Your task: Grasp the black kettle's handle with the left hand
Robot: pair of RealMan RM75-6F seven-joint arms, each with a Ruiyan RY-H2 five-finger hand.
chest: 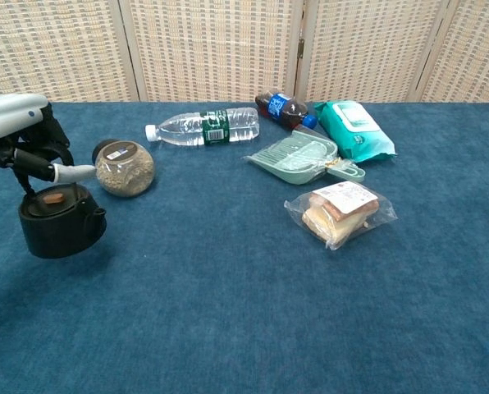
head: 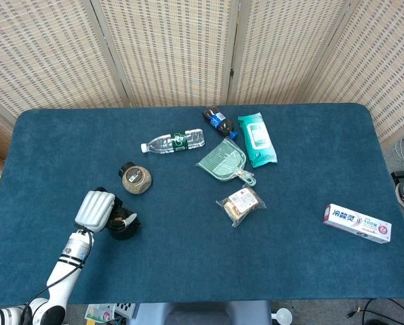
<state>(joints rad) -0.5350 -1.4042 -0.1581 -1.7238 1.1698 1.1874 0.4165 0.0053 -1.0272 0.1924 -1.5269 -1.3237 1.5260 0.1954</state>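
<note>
The black kettle is a squat pot with a small brown knob on its lid and a short spout on its right side. It hangs under my left hand at the left edge of the chest view. The hand's fingers curl around the kettle's handle and hold it. In the head view the left hand covers the left side of the kettle at the table's near left. A dark shadow lies under the kettle, which seems slightly off the cloth. My right hand shows in neither view.
A round jar of grains lies just right of the hand. Further back lie a water bottle, a cola bottle, a green dustpan and a wipes pack. A wrapped sandwich and a toothpaste box lie to the right.
</note>
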